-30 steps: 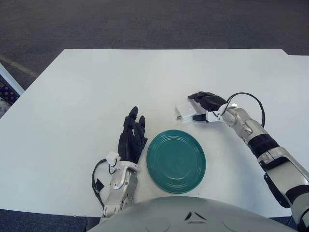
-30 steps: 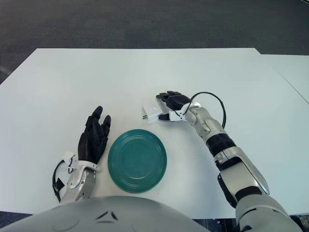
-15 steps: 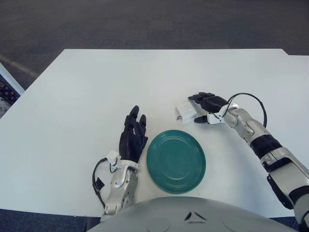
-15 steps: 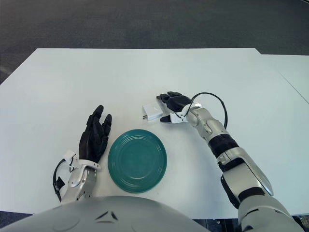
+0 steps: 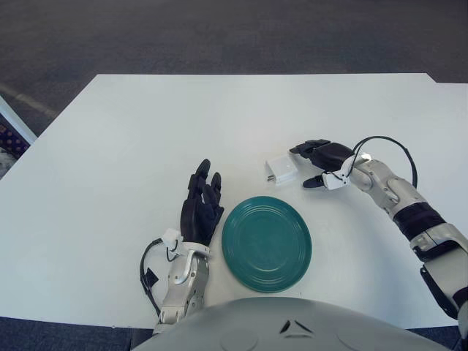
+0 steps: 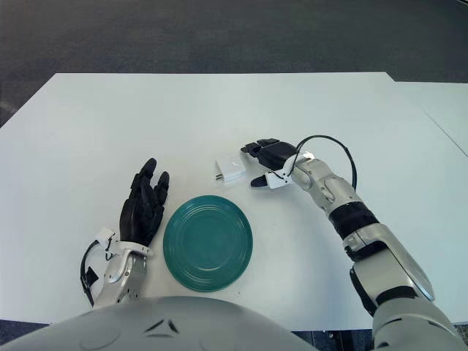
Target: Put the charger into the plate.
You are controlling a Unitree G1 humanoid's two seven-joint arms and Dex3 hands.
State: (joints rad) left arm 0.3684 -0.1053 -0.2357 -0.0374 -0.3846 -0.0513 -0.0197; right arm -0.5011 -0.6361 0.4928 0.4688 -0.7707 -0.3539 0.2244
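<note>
The white charger [image 5: 281, 170] lies on the table just beyond the green plate [image 5: 267, 243], its prongs pointing left. My right hand [image 5: 307, 165] hovers just to the right of the charger with a small gap between them. Its fingers are spread and hold nothing, with the thumb [image 5: 313, 183] low and the other fingers [image 5: 301, 149] above. My left hand [image 5: 201, 205] shows beside the plate's left rim, fingers extended and open.
The white table [image 5: 146, 131] spreads wide to the left and far side. Dark carpet lies beyond its far edge. A black cable [image 5: 387, 142] loops above my right wrist. A second white surface shows at the far right.
My right hand has drawn back to the right, from touching the charger to standing apart from it. The charger, plate and left hand have stayed in place.
</note>
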